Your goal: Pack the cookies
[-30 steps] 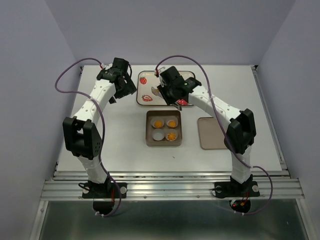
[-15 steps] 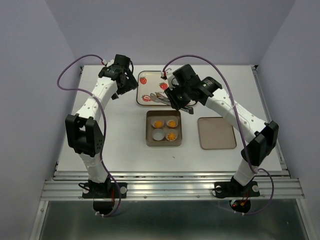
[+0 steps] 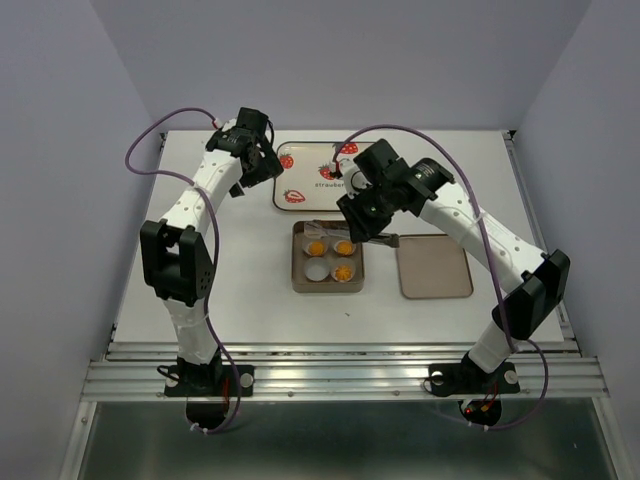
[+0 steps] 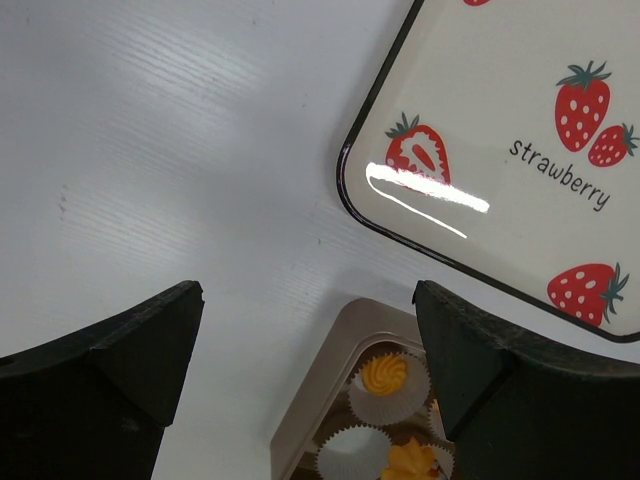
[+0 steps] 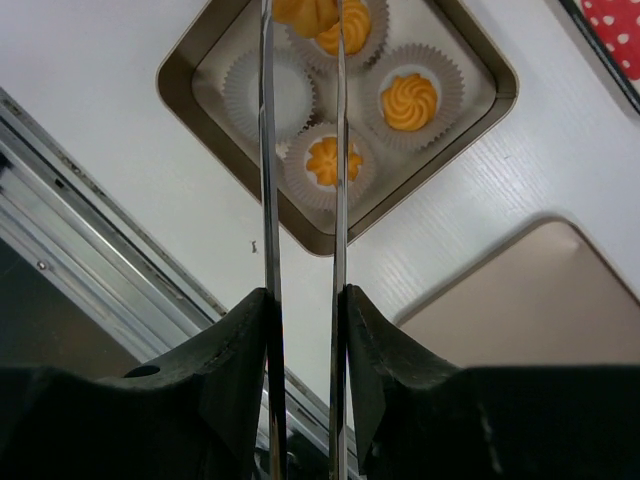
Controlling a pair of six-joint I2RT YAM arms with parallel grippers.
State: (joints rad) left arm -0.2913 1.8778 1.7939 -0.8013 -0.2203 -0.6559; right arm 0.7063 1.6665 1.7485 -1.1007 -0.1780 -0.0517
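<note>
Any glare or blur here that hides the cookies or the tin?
Left wrist: a white glare streak sits on the strawberry tray, clear of the tin; the fingers are dark and soft. Right wrist: cookies sharp, tongs shiny but not washed out. Top external: even light, soft shadows.

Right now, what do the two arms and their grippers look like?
The left arm and right arm share white link shells, black joint blocks and black bases. A purple cable loops from each wrist toward its base. The left gripper and right gripper have matte black, wedge-shaped fingers. No sleeves are visible.
</note>
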